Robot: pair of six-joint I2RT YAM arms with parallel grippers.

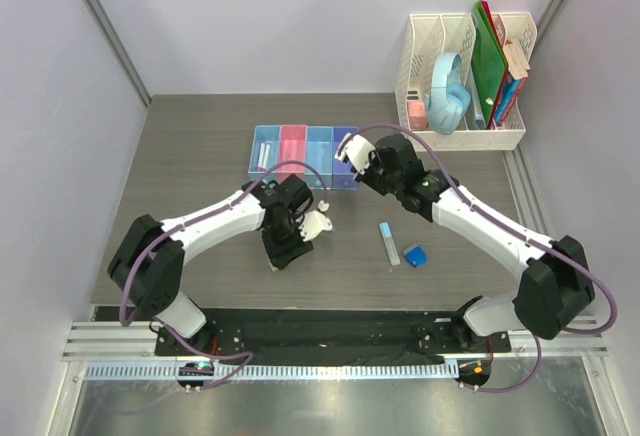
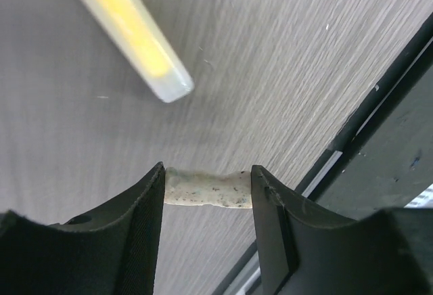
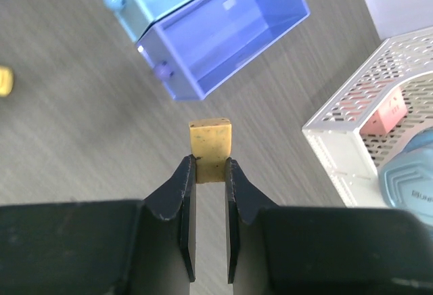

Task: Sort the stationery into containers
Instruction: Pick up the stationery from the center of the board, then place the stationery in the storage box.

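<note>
At 12 o'clock on the surface (image 1: 190, 176), the containers (image 1: 305, 149) look mostly unfilled. Yellow marker (image 2: 128, 31), plus pale blue stick (image 1: 388, 243) and blue wedge (image 1: 415, 254) at their 4 o'clock, lie unsorted. Right jaws, narrowly parted, pinch a small beige block (image 3: 210, 145) at the purple bin's (image 3: 230, 31) 6 o'clock. Left jaws clamp a pale speckled piece (image 2: 206, 188).

There are four joined bins (image 1: 305, 148), one white mesh rack (image 1: 465, 139), one pale blue stick (image 1: 387, 243), one blue wedge (image 1: 415, 254), one yellow marker (image 2: 128, 34), two small blocks, namely a speckled beige block (image 2: 206, 191) and a tan block (image 3: 210, 139), and two hands, the left hand (image 2: 208, 173) and the right hand (image 3: 210, 164).
</note>
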